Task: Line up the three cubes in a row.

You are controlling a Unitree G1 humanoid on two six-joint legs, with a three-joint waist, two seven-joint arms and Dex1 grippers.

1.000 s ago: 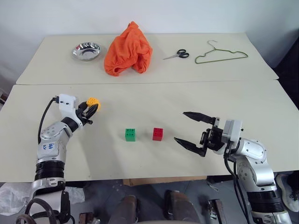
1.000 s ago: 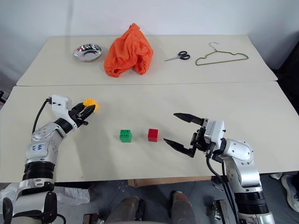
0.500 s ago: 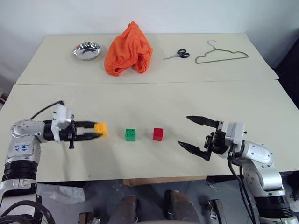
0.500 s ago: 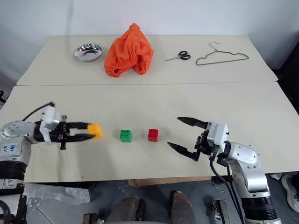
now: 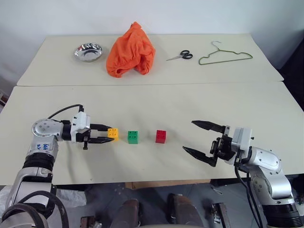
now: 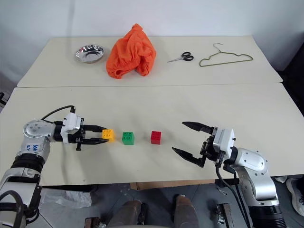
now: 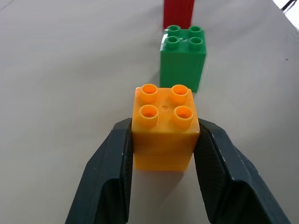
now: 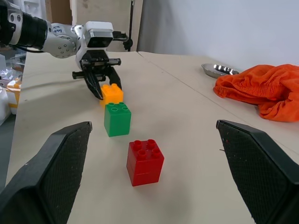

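The yellow-orange cube (image 5: pixel 113 133) sits studs up between the fingers of my left gripper (image 5: pixel 108 134), which is shut on it and points level toward the other two cubes. Just to its right on the near table stand the green cube (image 5: pixel 132 137) and then the red cube (image 5: pixel 161 136), all three close to one line; from the left wrist the yellow-orange cube (image 7: pixel 163 126) fronts the green cube (image 7: pixel 183 56). Whether the held cube touches the table I cannot tell. My right gripper (image 5: pixel 202 142) hovers open to the right of the red cube, nothing between its fingers.
On the far table lie a steel bowl (image 5: pixel 88 51), a crumpled orange cloth (image 5: pixel 130 50), scissors (image 5: pixel 180 56) and a green wire hanger (image 5: pixel 224 55). A seam (image 5: pixel 147 84) separates the two tables. The near table's front edge runs just below both grippers.
My left gripper has swung round from pointing up and away to pointing level rightward, carrying the yellow-orange cube down and right to beside the green cube. The right gripper has barely moved.
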